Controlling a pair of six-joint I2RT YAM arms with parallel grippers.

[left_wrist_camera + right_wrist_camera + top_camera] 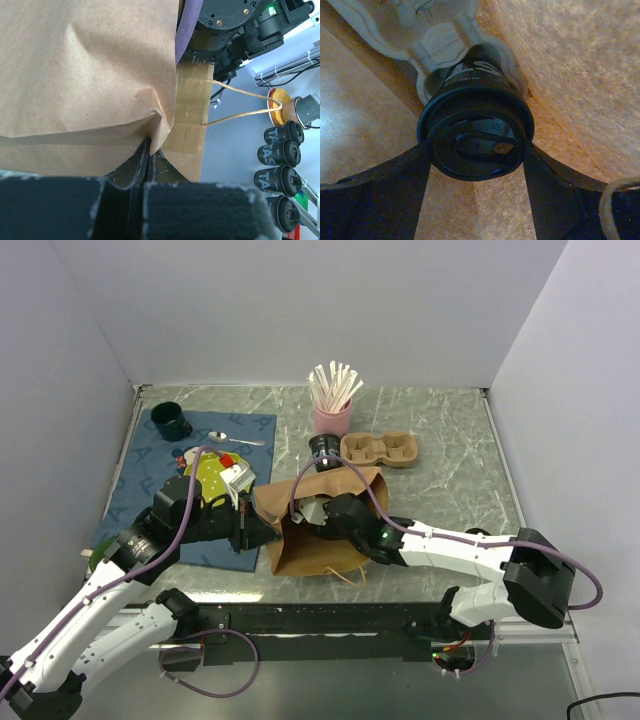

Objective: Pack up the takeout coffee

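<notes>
A brown paper bag (pixel 330 540) lies on its side on the table, mouth towards the front. My left gripper (pixel 256 530) is shut on the bag's left edge; in the left wrist view its jaws (pixel 149 146) pinch a fold of the bag (pixel 90 75). My right gripper (pixel 330 515) reaches into the bag. In the right wrist view it (pixel 475 150) is shut on a black-lidded coffee cup (pixel 475 132) that sits in a pale pulp carrier (pixel 440 40). A second black cup (pixel 323 450) stands behind the bag beside a brown cup carrier (pixel 382 450).
A pink cup of wooden stirrers (pixel 332 408) stands at the back. A blue mat (pixel 150 470) on the left holds a dark cup (pixel 170 422), a spoon (pixel 236 439) and a green plate (pixel 208 473). The bag's twine handle (pixel 240 105) points at the front edge.
</notes>
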